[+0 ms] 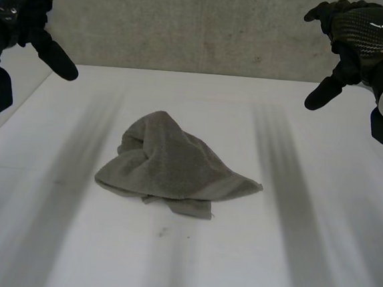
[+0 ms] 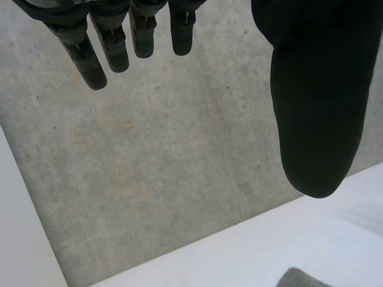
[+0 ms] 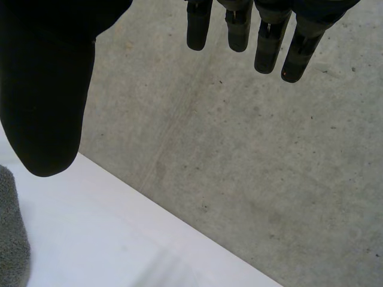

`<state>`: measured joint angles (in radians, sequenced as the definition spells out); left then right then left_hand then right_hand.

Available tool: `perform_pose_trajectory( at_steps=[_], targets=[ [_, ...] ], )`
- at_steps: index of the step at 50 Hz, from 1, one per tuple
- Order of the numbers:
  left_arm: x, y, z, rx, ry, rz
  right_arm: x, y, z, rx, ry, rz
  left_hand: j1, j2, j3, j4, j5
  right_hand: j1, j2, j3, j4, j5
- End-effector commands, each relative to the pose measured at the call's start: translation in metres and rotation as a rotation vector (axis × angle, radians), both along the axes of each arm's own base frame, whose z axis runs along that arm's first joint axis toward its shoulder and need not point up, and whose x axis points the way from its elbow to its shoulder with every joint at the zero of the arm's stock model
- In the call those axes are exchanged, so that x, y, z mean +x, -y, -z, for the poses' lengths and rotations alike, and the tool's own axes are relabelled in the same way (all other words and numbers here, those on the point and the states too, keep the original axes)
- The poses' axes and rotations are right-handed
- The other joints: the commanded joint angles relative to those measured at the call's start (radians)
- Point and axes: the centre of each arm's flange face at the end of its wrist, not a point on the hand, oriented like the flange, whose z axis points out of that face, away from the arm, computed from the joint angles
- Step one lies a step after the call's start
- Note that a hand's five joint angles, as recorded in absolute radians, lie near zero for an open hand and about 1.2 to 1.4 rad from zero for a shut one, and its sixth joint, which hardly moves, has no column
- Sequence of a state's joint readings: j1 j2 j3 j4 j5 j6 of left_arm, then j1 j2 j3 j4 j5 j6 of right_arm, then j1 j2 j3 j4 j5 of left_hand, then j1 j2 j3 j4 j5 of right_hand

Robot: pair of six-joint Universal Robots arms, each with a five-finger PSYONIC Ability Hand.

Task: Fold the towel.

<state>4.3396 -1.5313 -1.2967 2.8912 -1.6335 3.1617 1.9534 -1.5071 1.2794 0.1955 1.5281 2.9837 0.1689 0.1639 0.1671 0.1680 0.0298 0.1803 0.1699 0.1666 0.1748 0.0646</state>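
1 grey towel point(image 1: 176, 168), crumpled, on 1 white table point(image 1: 289, 259). 2 black hands: left point(image 1: 34, 19), right point(image 1: 358, 37).

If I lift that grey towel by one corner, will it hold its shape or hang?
Probably hang: the towel lies crumpled in soft overlapping folds, so it looks floppy. It seems thin and light, so a push would likely bunch or slide it across the smooth white table. Its fuzzy nap should grip well.
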Motion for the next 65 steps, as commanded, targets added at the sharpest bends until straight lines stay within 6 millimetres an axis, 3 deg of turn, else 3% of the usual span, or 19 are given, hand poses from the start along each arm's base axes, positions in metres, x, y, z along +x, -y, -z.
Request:
perform_pose_trajectory(
  at_steps=[1, 8, 13, 16, 18, 24, 28, 29, 30, 32, 34, 41, 43, 49, 51, 52, 53, 56, 65],
  targets=[
    [-0.009, 0.020, 0.028, 0.061, 0.026, 0.012, 0.002, 0.004, 0.007, 0.019, -0.011, 0.000, 0.033, 0.038, 0.035, 0.034, -0.003, -0.006, 0.005, 0.008, 0.000, -0.065],
    [-0.021, 0.049, 0.077, 0.182, 0.071, 0.012, 0.003, 0.006, 0.011, 0.027, -0.018, -0.010, 0.042, 0.047, 0.044, 0.043, 0.006, -0.006, 0.005, 0.008, 0.000, -0.065],
    [-0.035, 0.073, 0.140, 0.319, 0.118, 0.025, 0.003, 0.007, 0.011, 0.028, -0.020, -0.010, 0.030, 0.035, 0.032, 0.031, -0.005, -0.006, 0.005, 0.008, 0.000, -0.065],
    [-0.039, 0.078, 0.156, 0.342, 0.128, 0.028, 0.003, 0.007, 0.011, 0.027, -0.021, -0.010, 0.027, 0.032, 0.029, 0.028, -0.008, -0.006, 0.005, 0.008, 0.000, -0.065],
    [-0.045, 0.085, 0.185, 0.384, 0.141, 0.033, 0.003, 0.007, 0.012, 0.030, -0.022, -0.010, 0.027, 0.032, 0.029, 0.028, -0.008, -0.006, 0.005, 0.008, 0.000, -0.065],
    [-0.063, 0.077, 0.221, 0.440, 0.157, 0.077, 0.004, 0.009, 0.017, 0.044, -0.029, -0.010, 0.059, 0.064, 0.061, 0.060, 0.024, -0.006, 0.005, 0.008, 0.000, -0.065],
    [-0.071, 0.068, 0.227, 0.465, 0.143, 0.095, 0.005, 0.011, 0.019, 0.047, -0.030, -0.012, 0.359, 0.364, 0.361, 0.360, 0.323, -0.006, 0.005, 0.008, 0.000, -0.065],
    [-0.076, 0.061, 0.228, 0.481, 0.120, 0.109, 0.005, 0.012, 0.020, 0.047, -0.030, -0.012, 0.699, 0.704, 0.701, 0.700, 0.663, -0.006, 0.005, 0.008, 0.000, -0.065],
    [-0.076, 0.061, 0.228, 0.481, 0.120, 0.109, 0.006, 0.013, 0.021, 0.047, -0.030, -0.012, 0.702, 0.707, 0.704, 0.703, 0.667, -0.006, 0.005, 0.008, 0.000, -0.065],
    [-0.087, 0.046, 0.229, 0.527, 0.047, 0.131, 0.005, 0.013, 0.021, 0.045, -0.031, -0.010, 1.188, 1.193, 1.190, 1.189, 1.152, -0.006, 0.005, 0.008, 0.000, -0.065],
    [-0.091, 0.037, 0.228, 0.564, 0.002, 0.139, 0.005, 0.014, 0.021, 0.045, -0.031, -0.009, 1.227, 1.232, 1.229, 1.228, 1.192, -0.006, 0.005, 0.008, 0.000, -0.065],
    [-0.104, -0.020, 0.214, 0.787, -0.086, 0.188, 0.004, 0.018, 0.020, 0.030, -0.027, -0.001, 1.227, 1.232, 1.229, 1.228, 1.192, -0.006, 0.005, 0.008, 0.000, -0.065],
    [-0.113, -0.056, 0.211, 0.922, -0.105, 0.279, 0.004, 0.018, 0.020, 0.030, -0.027, -0.001, 1.227, 1.232, 1.229, 1.228, 1.192, -0.006, 0.005, 0.008, 0.000, -0.065],
    [-0.120, -0.100, 0.211, 1.068, -0.121, 0.428, 0.004, 0.019, 0.020, 0.026, -0.027, -0.002, 1.227, 1.232, 1.229, 1.228, 1.192, -0.006, 0.005, 0.008, 0.000, -0.065],
    [-0.121, -0.112, 0.214, 1.090, -0.110, 0.471, 0.004, 0.018, 0.020, 0.026, -0.029, -0.004, 0.884, 0.889, 0.885, 0.884, 0.848, -0.006, 0.005, 0.008, 0.000, -0.065],
    [-0.121, -0.112, 0.214, 1.090, -0.110, 0.471, 0.004, 0.019, 0.020, 0.025, -0.033, -0.004, 0.881, 0.886, 0.883, 0.882, 0.846, -0.006, 0.005, 0.008, 0.000, -0.065],
    [-0.121, -0.113, 0.214, 1.084, -0.106, 0.473, 0.004, 0.019, 0.020, 0.025, -0.033, -0.004, 0.646, 0.651, 0.648, 0.647, 0.610, -0.006, 0.005, 0.008, 0.000, -0.065],
    [-0.120, -0.106, 0.209, 1.049, -0.118, 0.446, 0.005, 0.020, 0.023, 0.023, -0.064, -0.004, 0.351, 0.356, 0.353, 0.352, 0.315, -0.006, 0.005, 0.008, 0.000, -0.065],
    [-0.101, -0.061, 0.167, 0.873, -0.219, 0.340, 0.006, 0.023, 0.037, 0.032, -0.162, -0.003, 0.324, 0.329, 0.325, 0.324, 0.288, -0.006, 0.005, 0.008, 0.000, -0.065]
  ],
)
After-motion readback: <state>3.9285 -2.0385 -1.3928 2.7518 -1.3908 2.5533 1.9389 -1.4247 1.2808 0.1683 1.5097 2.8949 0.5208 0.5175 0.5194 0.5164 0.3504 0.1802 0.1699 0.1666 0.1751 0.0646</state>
